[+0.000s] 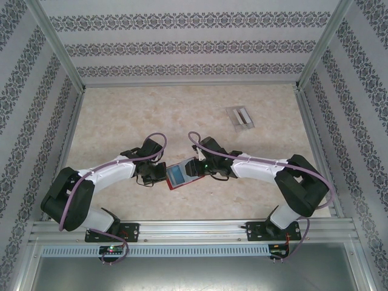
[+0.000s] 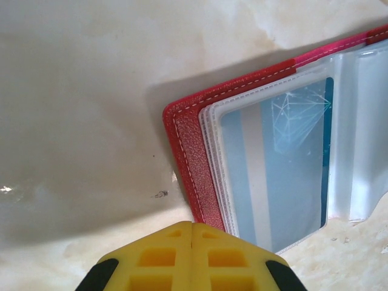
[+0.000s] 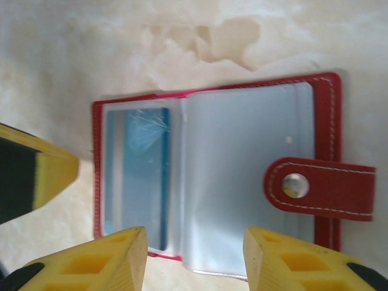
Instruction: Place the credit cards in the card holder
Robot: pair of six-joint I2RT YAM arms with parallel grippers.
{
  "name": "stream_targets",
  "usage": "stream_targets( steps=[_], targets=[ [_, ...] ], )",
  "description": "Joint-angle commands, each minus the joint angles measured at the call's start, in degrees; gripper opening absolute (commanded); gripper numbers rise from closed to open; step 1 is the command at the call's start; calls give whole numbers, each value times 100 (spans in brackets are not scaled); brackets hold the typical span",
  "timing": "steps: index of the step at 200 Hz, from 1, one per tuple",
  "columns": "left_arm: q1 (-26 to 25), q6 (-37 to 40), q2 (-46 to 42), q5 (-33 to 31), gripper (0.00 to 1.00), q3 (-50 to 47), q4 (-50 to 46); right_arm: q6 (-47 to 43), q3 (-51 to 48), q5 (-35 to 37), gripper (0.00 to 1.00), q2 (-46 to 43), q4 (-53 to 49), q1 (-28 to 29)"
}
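Card holder [image 1: 180, 176] lies open near 6 o'clock on the desk [image 1: 121, 121], the clenched, empty left hand [image 2: 193, 242] at its 9 o'clock edge, one bluish credit card [image 2: 273, 163] already pocketed, the released right hand [image 3: 195, 236] straddling its 3 o'clock side, and what look like pale cards [image 1: 243, 115] waiting in the tray [image 1: 230, 111] at 1 o'clock.
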Motion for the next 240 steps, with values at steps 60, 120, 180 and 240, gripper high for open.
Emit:
stream_targets(
  steps=[60, 120, 180, 240],
  targets=[
    [24, 102, -74, -74, 0, 18, -177, -76, 198, 429, 46, 724, -462, 111],
    [23, 68, -39, 28, 0, -45, 9, 82, 440, -853, 40, 923, 225, 151],
    [36, 4, -97, 169, 0, -85, 164, 489, 721, -2270, 24, 1150, 1413, 190],
    [230, 21, -464, 136, 0, -119, -8, 268, 576, -1647, 37, 528, 824, 139]
  ],
)
